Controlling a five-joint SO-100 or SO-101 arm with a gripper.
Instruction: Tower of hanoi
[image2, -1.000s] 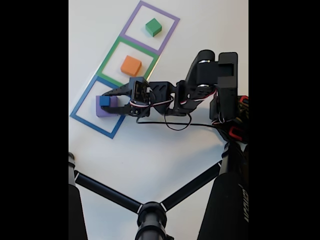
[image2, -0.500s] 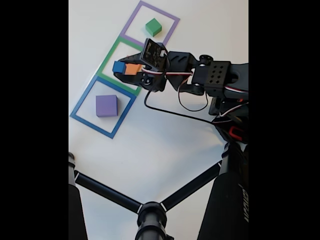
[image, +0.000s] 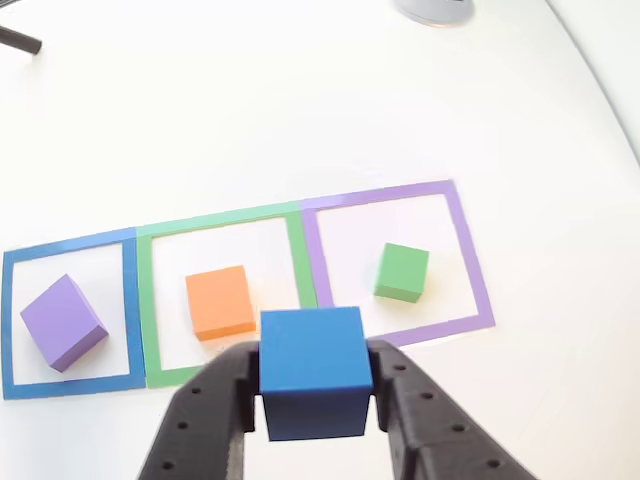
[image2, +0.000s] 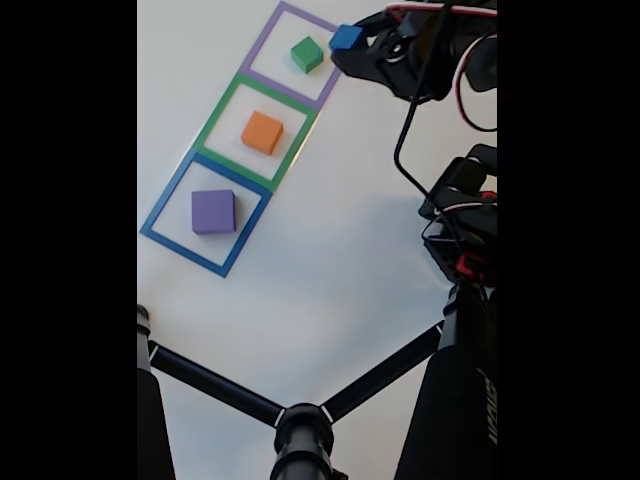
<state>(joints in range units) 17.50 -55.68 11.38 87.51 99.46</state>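
- I've got the tool (image: 315, 400) clamped on the blue cube (image: 312, 368), above the worktop (image2: 330, 250).
- Green cube (image2: 307, 53) sits in purple square (image2: 268, 84), approx. beside it in fixed view.

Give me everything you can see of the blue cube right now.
The blue cube is a small, plain, matte block, foam-like in look, with sharp edges and no markings. It is clamped between the gripper's two black fingers, one on each side, held level and off the table. In the fixed view it hangs by the purple-framed square's right edge, close to the green cube but apart from it. Only the fingers touch it.
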